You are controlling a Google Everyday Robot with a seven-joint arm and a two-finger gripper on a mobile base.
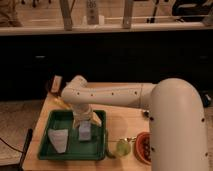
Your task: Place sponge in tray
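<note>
Gripper (83, 121) points straight down inside the tray (60, 120), right of centre, its tip a little above the top of the sponge (85, 133). It is open and does not clamp the block. The sponge, a small pale blue-grey block, stands on the tray floor close to the right rim. Bare green floor lies in front of it and between it and the whitish wedge (58, 140) to the left. Beyond the right rim, a rounded yellow-green object (122, 148) and a reddish-orange bowl (143, 147) sit on the wooden table (117, 125), with dark cabinet fronts (110, 55) behind.
</note>
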